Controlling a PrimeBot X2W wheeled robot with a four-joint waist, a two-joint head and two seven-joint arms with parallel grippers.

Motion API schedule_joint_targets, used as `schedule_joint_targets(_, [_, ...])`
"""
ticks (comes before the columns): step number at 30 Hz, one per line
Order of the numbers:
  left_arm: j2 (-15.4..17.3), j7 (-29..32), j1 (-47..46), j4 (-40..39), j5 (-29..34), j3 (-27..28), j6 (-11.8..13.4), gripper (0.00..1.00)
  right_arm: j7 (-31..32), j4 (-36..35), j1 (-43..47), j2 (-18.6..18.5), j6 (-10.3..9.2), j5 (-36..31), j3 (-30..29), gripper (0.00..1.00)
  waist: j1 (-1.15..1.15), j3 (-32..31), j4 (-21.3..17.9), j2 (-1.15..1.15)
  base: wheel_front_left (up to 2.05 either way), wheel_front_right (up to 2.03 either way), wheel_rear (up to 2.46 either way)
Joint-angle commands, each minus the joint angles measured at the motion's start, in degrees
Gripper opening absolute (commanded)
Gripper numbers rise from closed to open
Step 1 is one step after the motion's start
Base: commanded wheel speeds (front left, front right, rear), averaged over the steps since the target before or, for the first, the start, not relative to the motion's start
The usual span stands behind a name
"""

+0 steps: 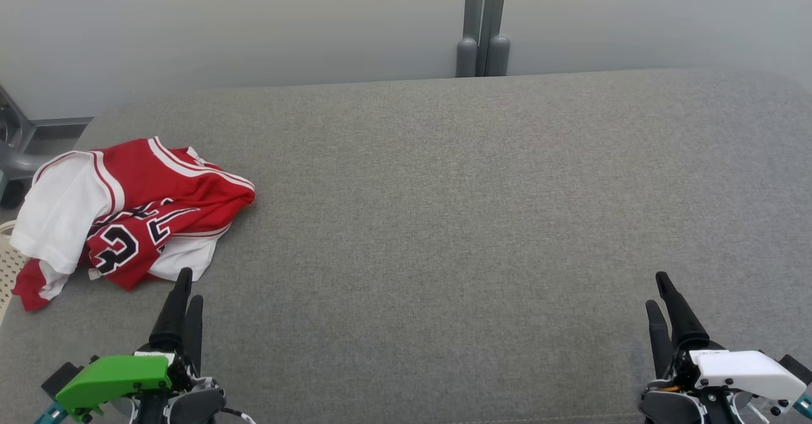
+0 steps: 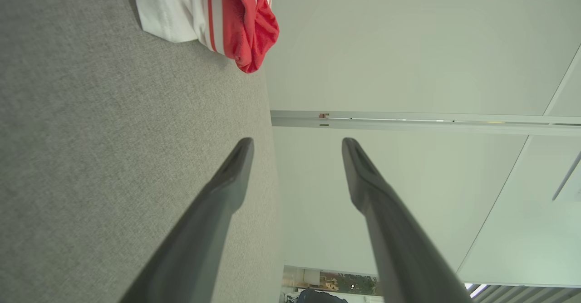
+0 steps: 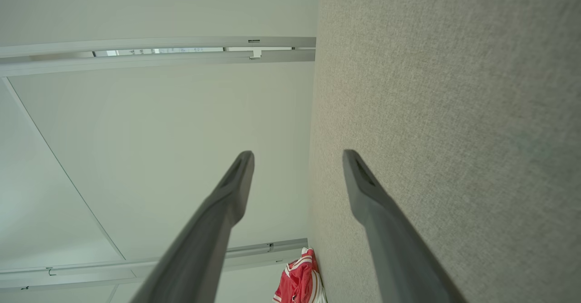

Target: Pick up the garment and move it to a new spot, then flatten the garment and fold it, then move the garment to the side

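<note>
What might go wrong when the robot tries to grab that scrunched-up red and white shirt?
1. The garment lies bunched at the left edge of the table, so a nudge from the left gripper might push it over the side.
2. Its layers overlap, so the open gripper may pinch several at once, and it could come up tangled.
3. The right gripper sits far across the table, so help with flattening may come late.

head looks down, wrists skim low, all share garment (image 1: 136,208)
</note>
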Motion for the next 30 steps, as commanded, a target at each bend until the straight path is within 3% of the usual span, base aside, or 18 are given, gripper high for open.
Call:
schedule_joint_targets(1, [0.23, -0.19, -0.4, -1.18, 0.81, -0.02, -0.08, 1.0, -0.23, -0.85, -0.79, -0.26, 0.01, -0.3, 0.15, 1.0, 0.0, 0.01, 0.0, 0.0, 0.0, 0.0, 0.0])
schedule_joint_targets(9, [0.29, -2.83, 0.67, -1.72, 4.61, -0.74, 0.9, 1.0, -1.98, 0.3, -1.43, -0.33, 0.02, -3.77, 2.2, 1.0, 0.0, -0.5, -0.04, 0.0, 0.0, 0.0, 0.0])
schedule_joint_targets(30, [0.97, -9.0, 1.94, -3.12, 30.55, -4.99, 4.86, 1.0, -4.77, 5.38, -4.44, -0.49, 0.03, -30.97, 3.45, 1.0, 0.0, -1.54, -0.13, 0.0, 0.0, 0.0, 0.0])
